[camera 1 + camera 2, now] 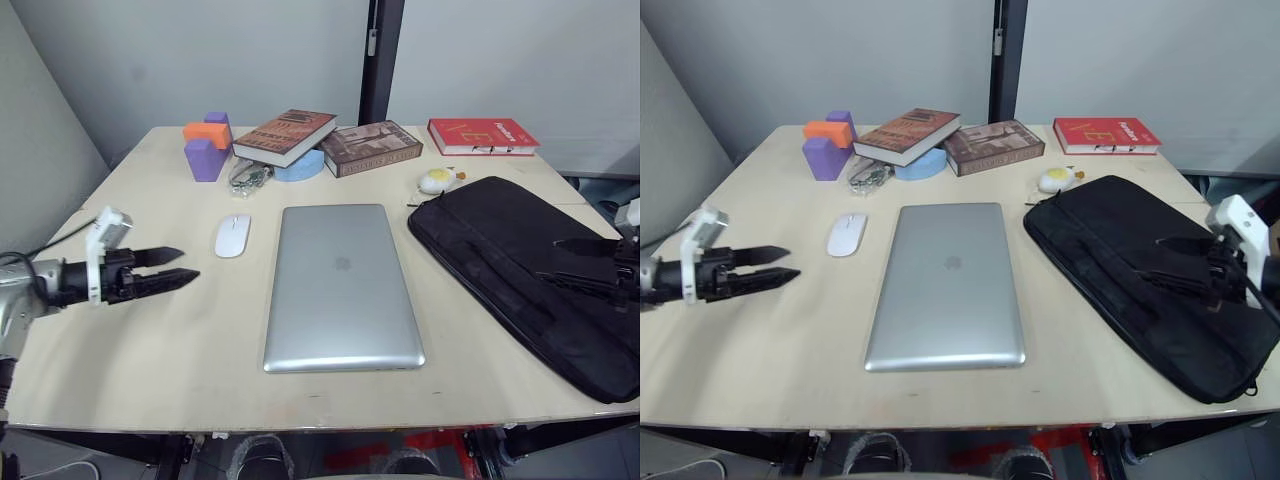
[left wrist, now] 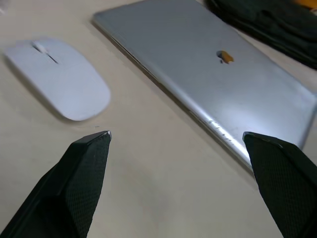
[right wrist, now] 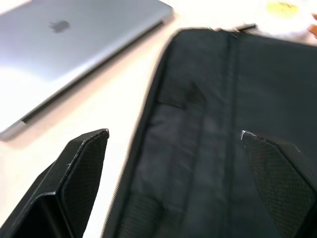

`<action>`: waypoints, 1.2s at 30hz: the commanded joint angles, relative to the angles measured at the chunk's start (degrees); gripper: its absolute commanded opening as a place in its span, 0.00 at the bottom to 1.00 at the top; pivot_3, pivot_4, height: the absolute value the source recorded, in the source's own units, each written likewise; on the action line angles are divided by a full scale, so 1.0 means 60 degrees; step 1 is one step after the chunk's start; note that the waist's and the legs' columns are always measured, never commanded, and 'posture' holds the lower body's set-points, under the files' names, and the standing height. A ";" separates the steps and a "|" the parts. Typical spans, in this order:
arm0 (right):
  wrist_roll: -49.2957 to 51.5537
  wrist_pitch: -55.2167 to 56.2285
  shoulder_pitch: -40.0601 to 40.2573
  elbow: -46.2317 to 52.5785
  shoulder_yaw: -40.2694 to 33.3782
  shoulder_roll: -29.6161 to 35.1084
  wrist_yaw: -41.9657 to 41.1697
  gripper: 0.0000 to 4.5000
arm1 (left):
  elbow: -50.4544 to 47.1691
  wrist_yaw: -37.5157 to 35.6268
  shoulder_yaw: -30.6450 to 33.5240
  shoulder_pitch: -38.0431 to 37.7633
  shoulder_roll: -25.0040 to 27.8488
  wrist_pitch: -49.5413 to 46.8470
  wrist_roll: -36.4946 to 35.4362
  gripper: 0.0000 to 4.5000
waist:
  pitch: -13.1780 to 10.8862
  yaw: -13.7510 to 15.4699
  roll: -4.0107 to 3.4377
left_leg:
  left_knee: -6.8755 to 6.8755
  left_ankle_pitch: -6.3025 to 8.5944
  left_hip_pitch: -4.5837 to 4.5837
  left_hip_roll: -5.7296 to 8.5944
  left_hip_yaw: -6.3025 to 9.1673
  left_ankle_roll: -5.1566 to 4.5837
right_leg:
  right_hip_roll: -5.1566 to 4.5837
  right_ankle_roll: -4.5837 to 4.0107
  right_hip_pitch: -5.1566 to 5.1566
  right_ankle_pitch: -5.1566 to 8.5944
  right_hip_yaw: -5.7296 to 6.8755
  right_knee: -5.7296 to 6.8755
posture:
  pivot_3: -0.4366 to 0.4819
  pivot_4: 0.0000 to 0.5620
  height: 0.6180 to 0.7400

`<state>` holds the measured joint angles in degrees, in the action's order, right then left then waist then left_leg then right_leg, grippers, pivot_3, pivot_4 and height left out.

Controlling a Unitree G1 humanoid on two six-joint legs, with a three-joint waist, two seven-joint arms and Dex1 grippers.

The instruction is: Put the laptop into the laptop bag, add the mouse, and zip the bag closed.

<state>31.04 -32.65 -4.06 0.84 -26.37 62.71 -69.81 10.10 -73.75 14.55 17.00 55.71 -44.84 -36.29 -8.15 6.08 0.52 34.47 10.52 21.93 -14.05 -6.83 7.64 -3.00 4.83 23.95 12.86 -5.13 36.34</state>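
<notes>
We see the laptop (image 1: 342,287) lying closed and flat at the middle of the pale wooden table (image 1: 140,340), its silver lid up with the logo at the centre. Just beside it on the robot's left sits the white mouse (image 1: 232,235), apart from the laptop's edge and level with its far end. On the robot's right the black laptop bag (image 1: 530,270) lies flat and slanted, its near end running toward the table's right corner, a narrow strip of bare table between it and the laptop. The left gripper (image 1: 170,268) hovers over the table on the near side of the mouse, its two black fingers parted with nothing between them (the left wrist view shows them spread wide, the mouse and the laptop's edge ahead). The right gripper (image 1: 1185,262) hangs over the bag's front panel; its fingers also stand wide apart and hold nothing, and they do not touch the fabric. Beyond the bag's far corner rests a small white-and-yellow plush toy (image 1: 437,181). Along the far side we find a red book (image 1: 482,136), two brown books (image 1: 330,140), one propped on a blue block, and purple and orange blocks (image 1: 208,143).
</notes>
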 commanded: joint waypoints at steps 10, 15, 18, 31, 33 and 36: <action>-0.0328 -0.0090 -0.1829 0.1266 0.2353 -0.0942 0.1127 0.01 | 0.1518 0.1474 -0.1432 0.1836 -0.1466 -0.4005 -0.0505 1.00 | 0.0017 -0.0100 -0.0024 | 0.0063 -0.0015 0.0003 0.0031 0.0006 0.0051 | -0.0035 -0.0005 -0.0005 0.0004 -0.0001 0.0064 | 0.48 0.27 1.00; -0.1063 0.0263 -0.2541 0.0976 0.3452 -0.1837 0.1728 0.01 | 0.2583 0.2029 -0.1303 0.2516 -0.2185 -0.4059 -0.0413 1.00 | 0.0017 -0.0036 -0.0024 | 0.0070 -0.0019 0.0003 0.0046 0.0014 0.0059 | -0.0049 -0.0003 -0.0006 0.0002 0.0006 0.0077 | 0.48 0.27 1.00; -0.1492 0.0443 -0.2768 0.0529 0.4080 -0.2384 0.1951 0.01 | 0.3036 0.2203 -0.1413 0.2656 -0.2491 -0.3905 -0.0276 1.00 | 0.0020 -0.0014 -0.0023 | 0.0069 -0.0019 0.0003 0.0056 0.0015 0.0063 | -0.0058 -0.0002 -0.0020 0.0002 0.0006 0.0069 | 0.48 0.27 1.00; -0.3834 0.1771 -0.3737 -0.1316 0.6033 -0.3767 0.2730 0.01 | 0.5133 0.2423 -0.1726 0.3571 -0.3583 -0.2952 0.0554 1.00 | 0.0073 0.0002 -0.0097 | 0.0019 -0.0124 -0.0023 0.0149 -0.0003 -0.0002 | -0.0227 -0.0001 -0.0093 -0.0019 0.0082 0.0090 | 0.48 0.27 1.00; -0.3918 0.1777 -0.3772 -0.1262 0.6192 -0.3963 0.2685 0.01 | 0.5520 0.2354 -0.1750 0.3773 -0.3760 -0.2937 0.0680 1.00 | 0.0073 0.0009 -0.0097 | -0.0010 -0.0143 -0.0022 0.0149 -0.0009 0.0001 | -0.0243 -0.0015 -0.0107 -0.0029 0.0099 0.0088 | 0.48 0.27 1.00; -0.4155 0.1841 -0.3912 -0.1392 0.6379 -0.4221 0.2699 0.01 | 0.6161 0.2303 -0.1805 0.4141 -0.3998 -0.2770 0.0894 1.00 | 0.0074 0.0009 -0.0098 | -0.0046 -0.0152 -0.0020 0.0151 -0.0015 0.0003 | -0.0266 -0.0016 -0.0111 -0.0031 0.0125 0.0087 | 0.48 0.27 1.00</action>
<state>6.11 -22.72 -25.82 -8.66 11.47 38.19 -53.27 43.77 -61.92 5.62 42.31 33.15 -62.02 -34.05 -7.70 6.13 -0.07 34.14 9.58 21.81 -13.15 -6.93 7.69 -4.60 4.74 23.24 12.67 -4.36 36.85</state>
